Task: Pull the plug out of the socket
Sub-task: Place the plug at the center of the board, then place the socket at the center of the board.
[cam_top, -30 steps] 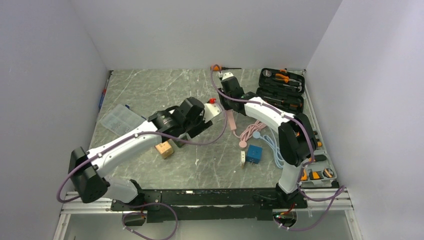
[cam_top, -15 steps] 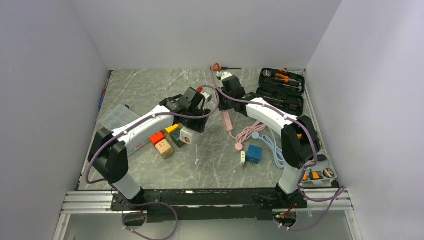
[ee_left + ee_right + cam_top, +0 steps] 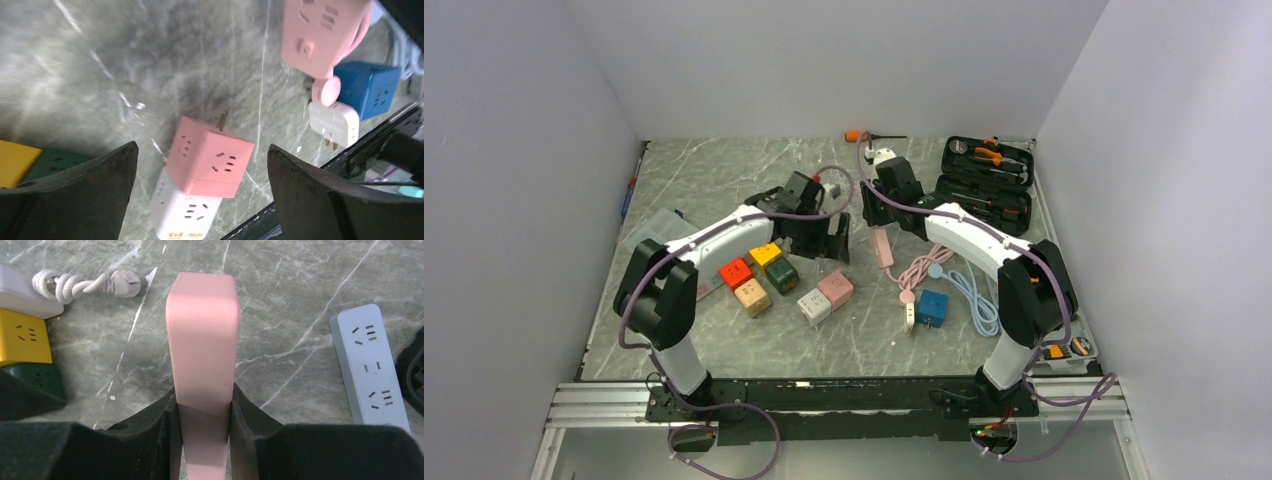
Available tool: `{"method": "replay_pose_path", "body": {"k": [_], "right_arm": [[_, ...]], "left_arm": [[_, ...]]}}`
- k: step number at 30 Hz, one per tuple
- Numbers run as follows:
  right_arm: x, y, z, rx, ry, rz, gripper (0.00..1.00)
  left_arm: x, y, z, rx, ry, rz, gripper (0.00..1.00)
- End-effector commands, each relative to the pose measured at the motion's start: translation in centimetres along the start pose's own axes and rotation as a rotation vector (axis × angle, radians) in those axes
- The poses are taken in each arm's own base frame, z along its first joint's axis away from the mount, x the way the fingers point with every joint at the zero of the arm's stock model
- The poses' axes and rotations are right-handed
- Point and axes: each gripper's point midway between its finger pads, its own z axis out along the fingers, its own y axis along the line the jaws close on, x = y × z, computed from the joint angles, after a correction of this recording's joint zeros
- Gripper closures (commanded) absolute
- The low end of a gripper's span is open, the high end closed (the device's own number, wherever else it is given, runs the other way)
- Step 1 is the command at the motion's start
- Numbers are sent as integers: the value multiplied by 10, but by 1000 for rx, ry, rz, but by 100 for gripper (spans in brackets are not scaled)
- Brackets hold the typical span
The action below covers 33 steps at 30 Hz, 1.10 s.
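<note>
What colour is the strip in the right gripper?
Pink. The strip shows best in the right wrist view.

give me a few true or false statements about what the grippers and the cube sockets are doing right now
1. The right gripper is clamped on the pink power strip. True.
2. The left gripper is shut on the pink cube. False: its jaws are wide open and the cube lies on the table.
3. The pink cube touches the white cube. True.
4. The blue cube is stacked on the yellow cube. False: they lie apart, the blue one nearer the right arm.
</note>
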Motion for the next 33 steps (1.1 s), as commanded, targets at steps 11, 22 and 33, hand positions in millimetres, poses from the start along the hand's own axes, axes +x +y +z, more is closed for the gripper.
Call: {"method": "replay_pose_path", "body": {"k": [11, 22, 33], "right_arm": [[-24, -30, 68, -5, 86, -37, 97], [-53, -34, 103, 28, 82, 72, 1], [-25, 81, -9, -10, -52, -186, 7]], "left_arm": [[-105, 85, -147, -70, -458, 109, 1], [-71, 118, -164, -131, -307, 199, 1], [-42, 143, -196, -200, -177, 273, 1]]}}
